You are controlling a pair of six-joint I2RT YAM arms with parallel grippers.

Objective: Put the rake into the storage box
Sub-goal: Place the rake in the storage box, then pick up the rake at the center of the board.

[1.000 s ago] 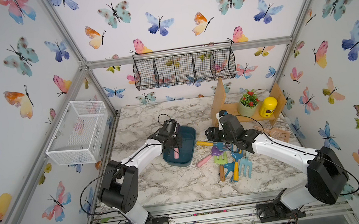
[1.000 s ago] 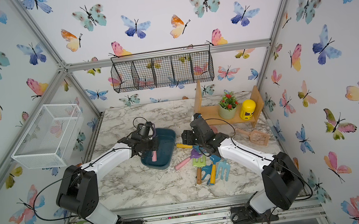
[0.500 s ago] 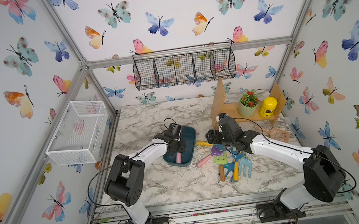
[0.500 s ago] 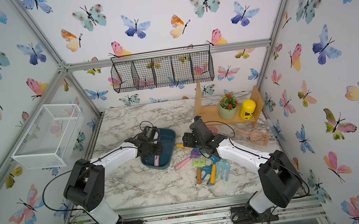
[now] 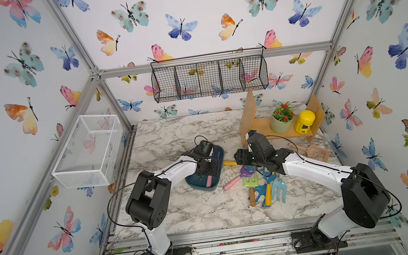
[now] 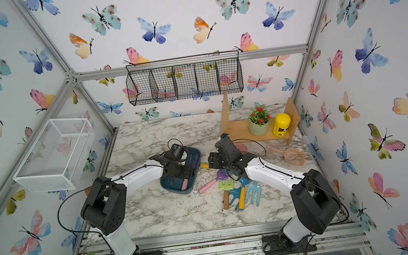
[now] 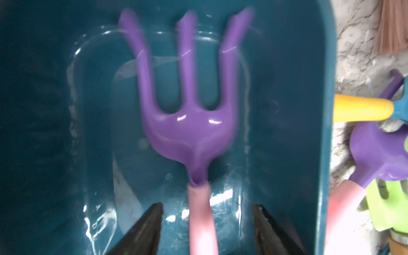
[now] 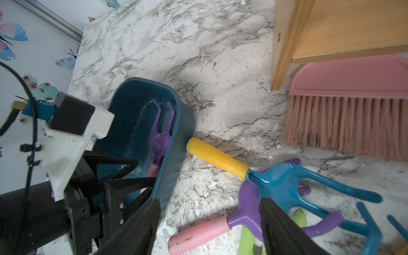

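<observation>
Marble tabletop (image 5: 181,210), teal storage box (image 7: 287,110): the left gripper (image 7: 207,206) has just opened wide, dropping the purple rake (image 7: 187,128) inside. Empty, the right gripper (image 8: 209,199) hovers wide; the task looks unfinished.

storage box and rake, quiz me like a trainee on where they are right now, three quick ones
1. True or false: the purple rake lies inside the storage box.
2. The left end effector is: A) shut on the pink handle; B) open, with a finger on either side of the pink handle; C) out of view.
3. Fill in: the yellow-handled tool lies ___ the storage box (inside/outside).

Key: 1 true; 2 B; 3 outside.
</observation>
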